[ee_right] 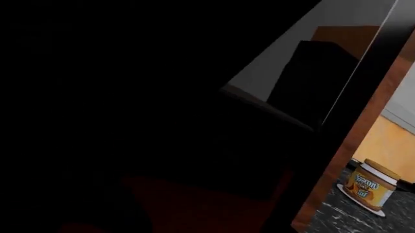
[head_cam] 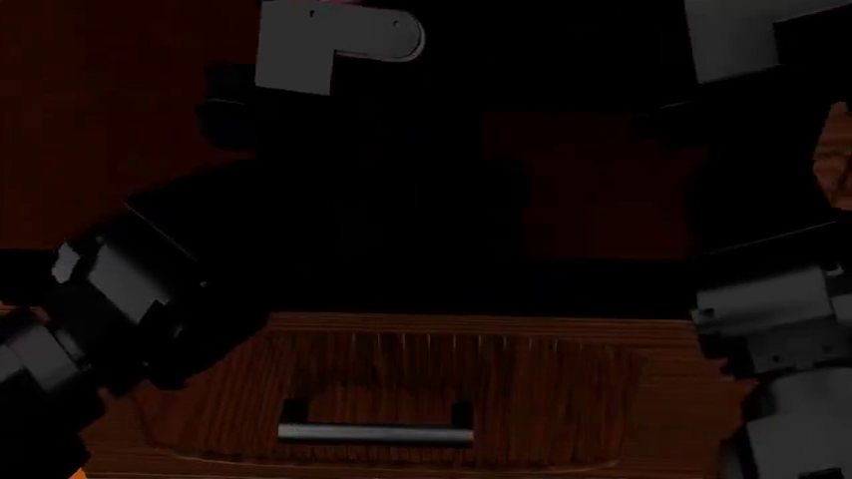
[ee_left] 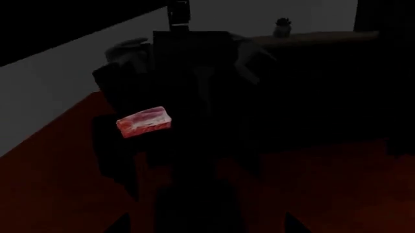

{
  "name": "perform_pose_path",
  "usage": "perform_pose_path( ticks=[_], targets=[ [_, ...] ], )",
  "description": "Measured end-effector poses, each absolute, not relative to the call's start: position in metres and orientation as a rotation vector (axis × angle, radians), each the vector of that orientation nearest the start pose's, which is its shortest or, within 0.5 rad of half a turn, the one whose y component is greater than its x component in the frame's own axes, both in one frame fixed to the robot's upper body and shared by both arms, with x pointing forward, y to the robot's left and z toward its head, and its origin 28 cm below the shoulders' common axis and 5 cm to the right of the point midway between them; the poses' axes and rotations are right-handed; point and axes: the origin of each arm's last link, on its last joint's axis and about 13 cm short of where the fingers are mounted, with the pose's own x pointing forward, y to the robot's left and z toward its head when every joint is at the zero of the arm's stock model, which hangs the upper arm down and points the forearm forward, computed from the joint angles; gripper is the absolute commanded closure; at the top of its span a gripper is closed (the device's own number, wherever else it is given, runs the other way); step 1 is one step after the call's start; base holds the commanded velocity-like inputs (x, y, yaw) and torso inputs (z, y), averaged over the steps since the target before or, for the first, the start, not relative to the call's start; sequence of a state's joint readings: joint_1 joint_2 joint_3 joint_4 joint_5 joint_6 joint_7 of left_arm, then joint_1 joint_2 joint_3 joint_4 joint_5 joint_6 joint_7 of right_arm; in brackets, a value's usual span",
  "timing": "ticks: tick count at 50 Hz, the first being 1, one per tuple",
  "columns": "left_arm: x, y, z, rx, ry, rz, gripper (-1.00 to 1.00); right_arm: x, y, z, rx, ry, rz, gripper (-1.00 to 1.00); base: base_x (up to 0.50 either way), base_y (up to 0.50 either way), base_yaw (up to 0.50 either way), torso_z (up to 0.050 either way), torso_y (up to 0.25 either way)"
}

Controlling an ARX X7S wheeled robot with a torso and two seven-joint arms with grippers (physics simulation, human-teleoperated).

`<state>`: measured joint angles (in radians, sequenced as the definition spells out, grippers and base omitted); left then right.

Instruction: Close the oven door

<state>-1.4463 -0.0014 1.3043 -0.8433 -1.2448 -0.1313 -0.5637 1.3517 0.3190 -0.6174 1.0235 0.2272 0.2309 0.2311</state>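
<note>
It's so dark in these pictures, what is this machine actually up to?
A two-armed robot is meant to close an oven door, but the door cannot be made out in this gloom. The head view shows both grey arms spread above a brown wooden drawer front with a short steel handle. Neither gripper shows clearly. A pink slab of raw meat and a yellow-labelled jar sit nearby.

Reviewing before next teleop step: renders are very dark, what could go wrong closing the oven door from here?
1. No view clearly shows the oven door, so an arm could push the wrong panel, such as the wooden drawer front below the head camera.
2. Neither end effector's fingers are discernible, so contact can't be checked.
3. The meat and jar nearby could get knocked.
</note>
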Motion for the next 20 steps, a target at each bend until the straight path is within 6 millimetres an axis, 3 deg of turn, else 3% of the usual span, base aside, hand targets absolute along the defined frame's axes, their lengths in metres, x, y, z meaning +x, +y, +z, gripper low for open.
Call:
perform_pose_path(
  ticks=[20],
  targets=[
    [0.412,0.101,0.249,0.022,0.028,-0.045,-1.00,0.430,-0.169,0.219,-0.536,-0.077,-0.413,-1.00,0.07,-0.01,0.01,0.004,0.000]
  ],
)
